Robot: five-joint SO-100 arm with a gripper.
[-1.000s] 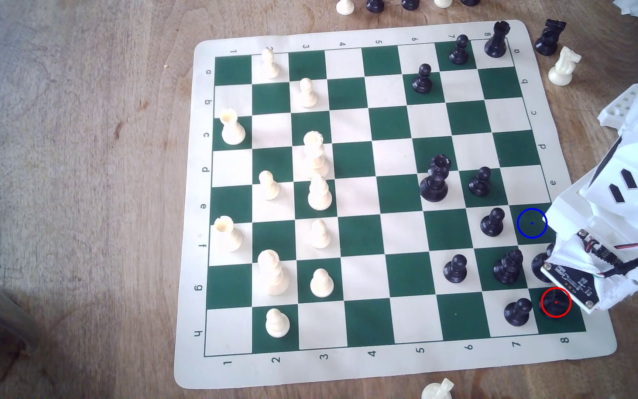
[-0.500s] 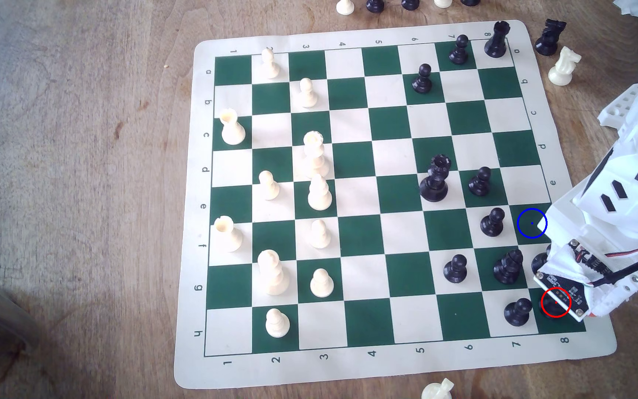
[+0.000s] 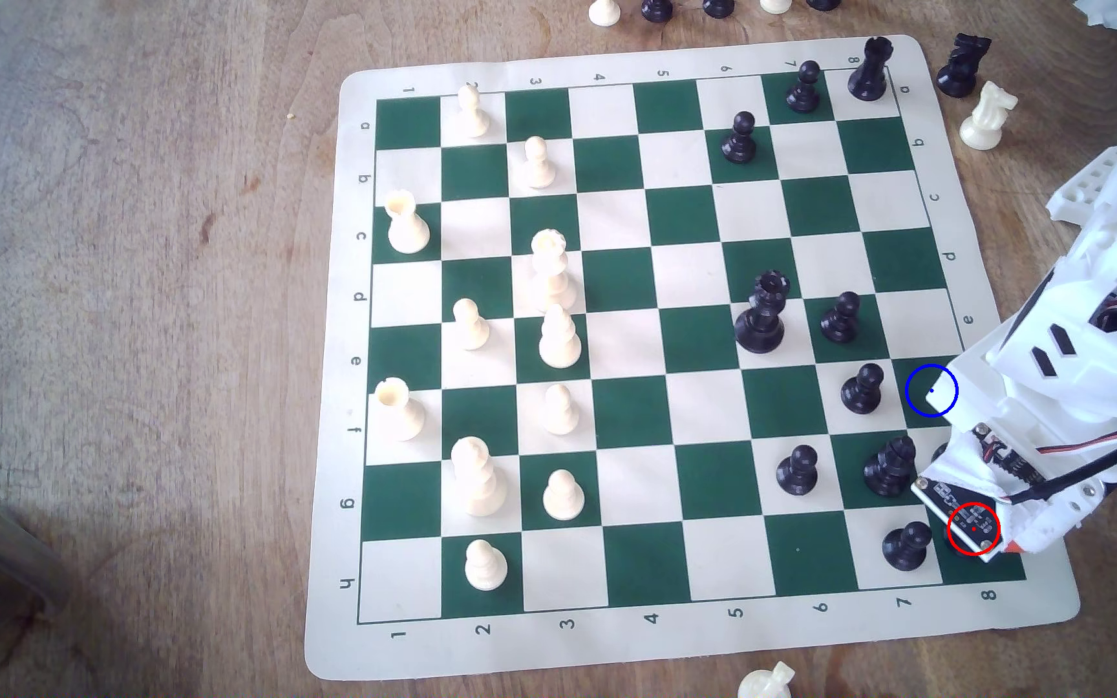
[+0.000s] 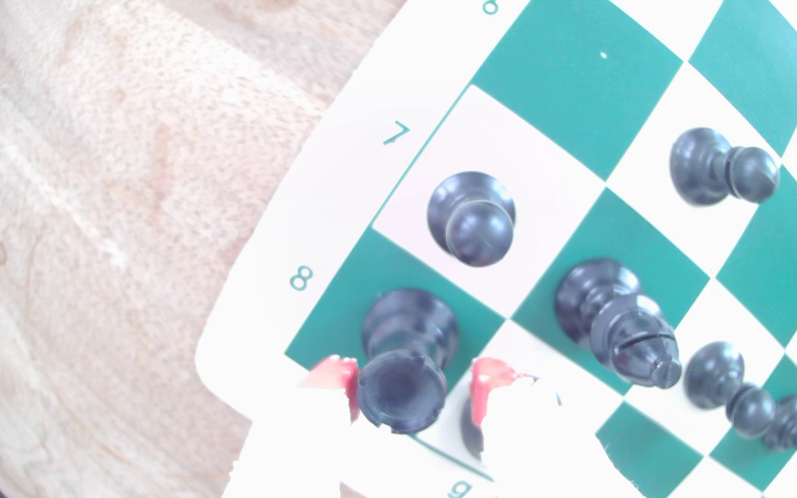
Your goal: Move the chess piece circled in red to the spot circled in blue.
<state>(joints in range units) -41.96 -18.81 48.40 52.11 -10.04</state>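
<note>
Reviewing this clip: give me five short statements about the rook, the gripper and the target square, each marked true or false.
1. The gripper has its red-tipped fingers on either side of the black rook. True.
2. The rook lies toppled on its side. False: it stands upright on its corner green square.
3. The blue-ringed square holds a black pawn. False: no piece stands on it; the arm partly overhangs it.
4. A black pawn stands on the white square next to the rook. True.
5. The jaws are fully shut on the rook. False: a gap shows beside one finger.
</note>
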